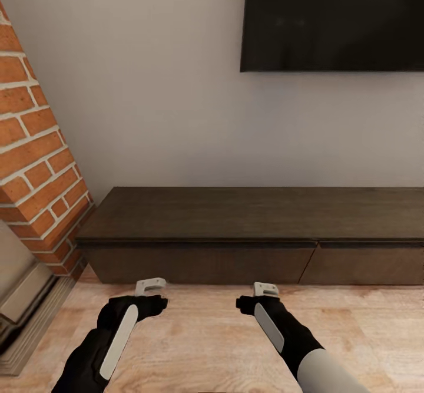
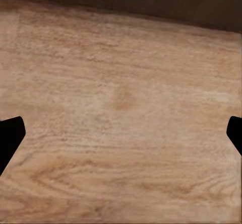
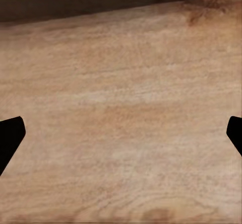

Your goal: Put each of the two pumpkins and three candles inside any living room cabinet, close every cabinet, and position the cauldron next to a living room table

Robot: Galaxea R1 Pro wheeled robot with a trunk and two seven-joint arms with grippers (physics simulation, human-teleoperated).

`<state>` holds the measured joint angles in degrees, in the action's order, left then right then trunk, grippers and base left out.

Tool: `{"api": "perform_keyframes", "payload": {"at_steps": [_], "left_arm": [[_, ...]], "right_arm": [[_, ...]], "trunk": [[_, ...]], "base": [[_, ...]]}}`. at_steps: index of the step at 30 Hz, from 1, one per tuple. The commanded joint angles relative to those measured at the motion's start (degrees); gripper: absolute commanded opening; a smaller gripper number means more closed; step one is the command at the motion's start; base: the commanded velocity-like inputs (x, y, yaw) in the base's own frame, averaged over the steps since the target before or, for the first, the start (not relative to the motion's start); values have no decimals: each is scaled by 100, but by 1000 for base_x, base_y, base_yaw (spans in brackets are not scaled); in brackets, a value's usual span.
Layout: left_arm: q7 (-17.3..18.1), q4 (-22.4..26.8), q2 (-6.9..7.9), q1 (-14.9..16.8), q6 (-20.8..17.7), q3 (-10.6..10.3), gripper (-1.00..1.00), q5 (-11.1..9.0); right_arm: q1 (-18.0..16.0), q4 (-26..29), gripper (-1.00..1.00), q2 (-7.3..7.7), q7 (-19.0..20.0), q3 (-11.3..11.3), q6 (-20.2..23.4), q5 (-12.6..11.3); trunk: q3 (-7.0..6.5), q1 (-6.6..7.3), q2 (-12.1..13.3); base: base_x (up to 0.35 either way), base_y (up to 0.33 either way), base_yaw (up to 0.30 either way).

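Note:
The long low dark-brown cabinet [image 1: 253, 211] stands against the wall straight ahead, with both visible drawer fronts [image 1: 200, 263] flush and shut. My left gripper [image 1: 150, 290] and right gripper [image 1: 265, 291] hang side by side over the wooden floor just in front of it, pointing down. The left wrist view has the left gripper [image 2: 121, 133] open, its black fingertips [image 2: 10, 136] far apart over bare floor. In the right wrist view the right gripper [image 3: 121, 133] is open the same way. Pumpkins, candles, cauldron and table are out of view.
A red brick fireplace column [image 1: 35, 163] juts out at the left, with a stone hearth [image 1: 23, 299] at its foot. A black television [image 1: 333, 19] hangs on the wall above the cabinet. Wooden floor [image 1: 200, 340] stretches around both arms.

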<state>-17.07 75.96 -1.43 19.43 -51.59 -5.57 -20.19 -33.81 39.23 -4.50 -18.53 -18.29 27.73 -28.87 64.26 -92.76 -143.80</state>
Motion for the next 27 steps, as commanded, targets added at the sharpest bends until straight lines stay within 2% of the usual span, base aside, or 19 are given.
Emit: {"api": "perform_keyframes", "payload": {"at_steps": [1,3,6,19,22,27], "left_arm": [[4,130,-2,0,-220,117,100,-7],[8,285,-3,0,-524,279,100,-13],[10,364,-14,0,-699,380,100,-24],[11,358,-15,34,-784,408,100,-38],[11,161,-15,111,-798,408,100,-39],[11,-167,-6,222,-812,414,100,-38]], "right_arm": [[-1,102,100,1,-1,29,130,3],[-2,211,100,0,-1,64,267,11],[-3,267,100,-3,-1,88,333,-3],[-3,310,100,-7,-11,89,386,-7],[-3,329,100,-13,-10,96,683,-15],[-3,338,100,-15,-10,97,817,-14]], "trunk": [[0,0,0],[-22,2,1],[-88,10,5],[-376,44,23],[-443,51,27],[-554,64,33]], "base": [[-11,0,0],[-6,0,0],[-2,0,0],[0,0,0],[0,0,0],[0,0,0]]}}
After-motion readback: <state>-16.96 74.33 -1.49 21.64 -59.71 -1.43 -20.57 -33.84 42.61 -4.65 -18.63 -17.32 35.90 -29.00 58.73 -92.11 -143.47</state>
